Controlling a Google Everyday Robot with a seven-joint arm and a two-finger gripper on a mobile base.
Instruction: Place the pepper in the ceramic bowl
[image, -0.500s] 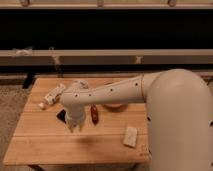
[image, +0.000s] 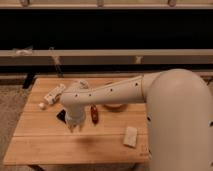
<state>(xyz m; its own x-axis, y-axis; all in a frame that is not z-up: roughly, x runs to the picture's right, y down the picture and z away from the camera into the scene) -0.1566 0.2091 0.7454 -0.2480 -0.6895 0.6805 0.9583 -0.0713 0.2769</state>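
The pepper (image: 93, 114) is a small dark red-brown piece lying on the wooden table (image: 45, 142), near its middle. The orange ceramic bowl (image: 114, 106) sits just right of it and behind, mostly hidden by my white arm. My gripper (image: 75, 126) points down over the table just left of the pepper, apart from it, beside the flat black phone (image: 60, 116). Nothing shows in the gripper.
A white tube-like object (image: 54, 94) and a small white ball (image: 42, 105) lie at the table's left. A white packet (image: 130, 136) lies at the front right. Something white (image: 80, 84) shows behind my wrist. A low rail (image: 100, 55) runs behind the table.
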